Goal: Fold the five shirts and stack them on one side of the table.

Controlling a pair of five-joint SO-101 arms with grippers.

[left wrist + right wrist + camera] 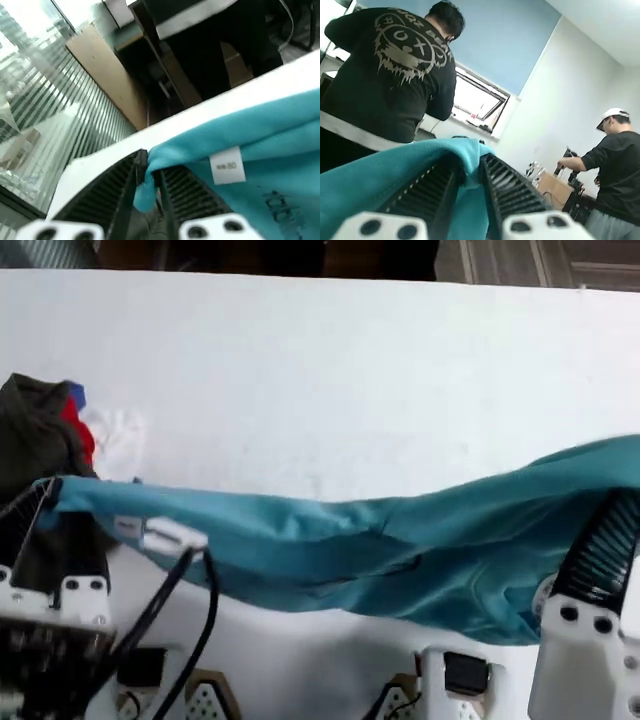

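Spanning the white table point(320, 370) side to side: one teal shirt point(400, 550), drawn out in a long creased band between two grippers.

- Left gripper point(145, 161): at one end of the teal shirt, ribbed black fingers point(116, 186) clamped on a fold of its edge, a nub of cloth poking out between them. In the high view the same gripper point(47, 492) sits at that end of the band.
- Right gripper point(471, 167): at the opposite end of the teal shirt, ribbed fingers point(510, 190) pinched on the cloth, which drapes over the fingertips. The high view shows it point(612, 530) rising to the shirt's wider end.
- White label point(227, 166): sewn onto the teal shirt just beside the left gripper's hold; small grey characters on it, too faint to read surely. It also shows in the high view point(170, 535).
- Dark print point(282, 210): on the teal shirt past the label; illegible.
- Other garments point(45, 430): a heap of dark olive, red, blue and white cloth lying on the table just beyond the teal shirt's left-gripper end.
- Black cables point(185, 600): hanging below the teal shirt's labelled end.
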